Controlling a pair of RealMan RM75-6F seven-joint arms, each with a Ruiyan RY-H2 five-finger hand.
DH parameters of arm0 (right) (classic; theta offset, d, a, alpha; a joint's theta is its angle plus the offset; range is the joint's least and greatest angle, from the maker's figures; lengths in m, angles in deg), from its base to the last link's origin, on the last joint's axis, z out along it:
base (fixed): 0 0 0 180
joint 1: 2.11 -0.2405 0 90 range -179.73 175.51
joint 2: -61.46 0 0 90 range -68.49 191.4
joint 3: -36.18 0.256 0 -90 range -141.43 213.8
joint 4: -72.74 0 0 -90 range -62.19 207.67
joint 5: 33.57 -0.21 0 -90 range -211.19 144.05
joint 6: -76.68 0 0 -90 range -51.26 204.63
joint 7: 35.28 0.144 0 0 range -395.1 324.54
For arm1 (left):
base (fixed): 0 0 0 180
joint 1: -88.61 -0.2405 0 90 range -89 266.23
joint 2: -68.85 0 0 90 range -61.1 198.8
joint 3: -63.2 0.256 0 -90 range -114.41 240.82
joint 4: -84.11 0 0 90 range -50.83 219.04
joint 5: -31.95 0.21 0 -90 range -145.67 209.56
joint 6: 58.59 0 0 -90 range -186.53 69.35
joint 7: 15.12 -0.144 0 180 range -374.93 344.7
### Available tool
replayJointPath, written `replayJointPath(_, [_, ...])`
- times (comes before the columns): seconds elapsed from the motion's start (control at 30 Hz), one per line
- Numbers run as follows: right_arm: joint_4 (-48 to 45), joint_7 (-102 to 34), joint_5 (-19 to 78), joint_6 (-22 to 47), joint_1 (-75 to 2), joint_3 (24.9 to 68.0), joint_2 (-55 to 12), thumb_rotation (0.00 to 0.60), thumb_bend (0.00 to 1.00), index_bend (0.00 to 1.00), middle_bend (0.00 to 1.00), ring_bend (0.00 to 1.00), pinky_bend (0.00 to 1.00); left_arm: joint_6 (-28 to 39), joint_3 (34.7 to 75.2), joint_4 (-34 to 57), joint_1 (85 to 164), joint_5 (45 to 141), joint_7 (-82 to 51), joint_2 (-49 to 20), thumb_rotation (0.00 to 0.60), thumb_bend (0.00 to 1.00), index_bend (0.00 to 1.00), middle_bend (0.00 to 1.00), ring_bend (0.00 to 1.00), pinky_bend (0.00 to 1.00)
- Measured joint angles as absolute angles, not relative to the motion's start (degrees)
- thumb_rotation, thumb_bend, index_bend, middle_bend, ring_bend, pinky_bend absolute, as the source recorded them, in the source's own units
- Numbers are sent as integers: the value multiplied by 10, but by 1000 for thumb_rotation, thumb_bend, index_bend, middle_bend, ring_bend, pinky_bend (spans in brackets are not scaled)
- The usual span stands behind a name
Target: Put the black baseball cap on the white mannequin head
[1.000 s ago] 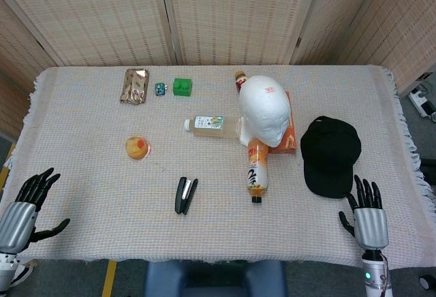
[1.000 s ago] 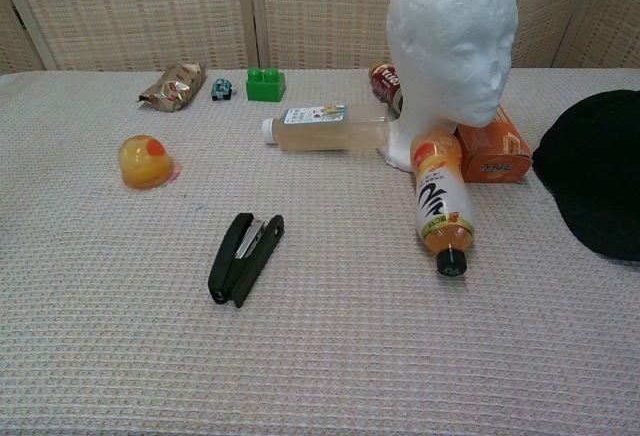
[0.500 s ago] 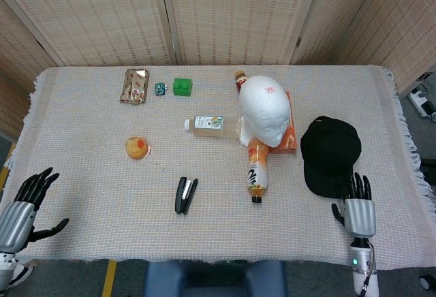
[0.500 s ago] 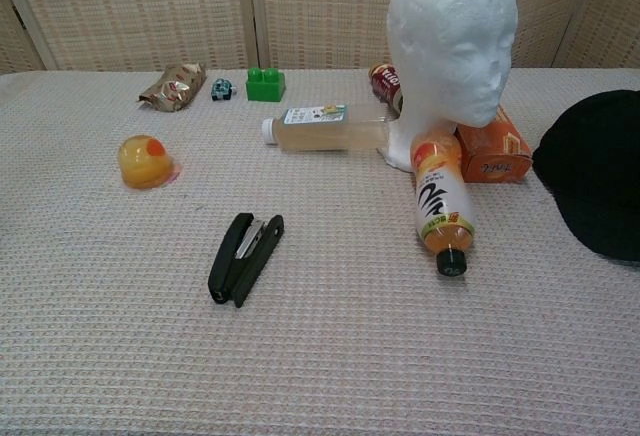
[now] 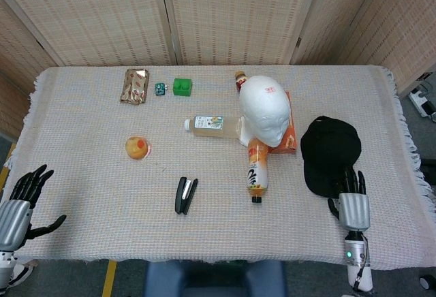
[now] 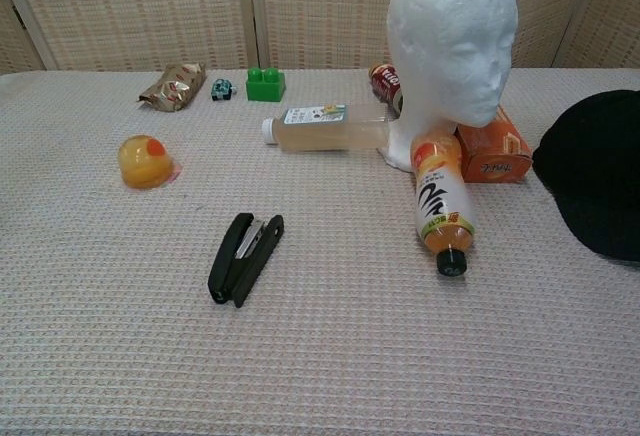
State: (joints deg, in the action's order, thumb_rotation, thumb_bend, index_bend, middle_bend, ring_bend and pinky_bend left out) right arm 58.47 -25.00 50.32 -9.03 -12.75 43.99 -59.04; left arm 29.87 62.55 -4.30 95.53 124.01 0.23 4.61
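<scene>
Labels show on the orange bottle (image 6: pixel 440 208) and clear bottle (image 6: pixel 325 128), none readable.

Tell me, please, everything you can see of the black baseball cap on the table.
The black baseball cap is plain dark fabric with no visible logo, lying on the woven table cloth to the right of the white mannequin head and apart from it. The right hand sits at its near edge, fingertips at or over the rim; contact cannot be confirmed. The chest view cuts it off.

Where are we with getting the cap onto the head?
Nothing done: the black cap lies flat on the table, right of the bare mannequin head. In hand: the right hand sits at the cap's near edge, fingers apart, no grip visible. Left: grasp, lift, place. The left hand is idle.
</scene>
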Motion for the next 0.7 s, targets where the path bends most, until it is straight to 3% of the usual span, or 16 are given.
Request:
replayJointPath(0.47, [604, -248, 479, -66, -153, 459, -607, 600, 349, 359, 0, 0, 0, 292, 619, -37, 957, 1227, -1, 41, 600, 244, 0, 0, 0, 87])
replayJointPath(0.7, [608, -236, 460, -70, -165, 480, -612, 600, 422, 504, 25, 0, 0, 294, 614, -35, 956, 1221, -4, 38, 600, 245, 0, 0, 0, 87])
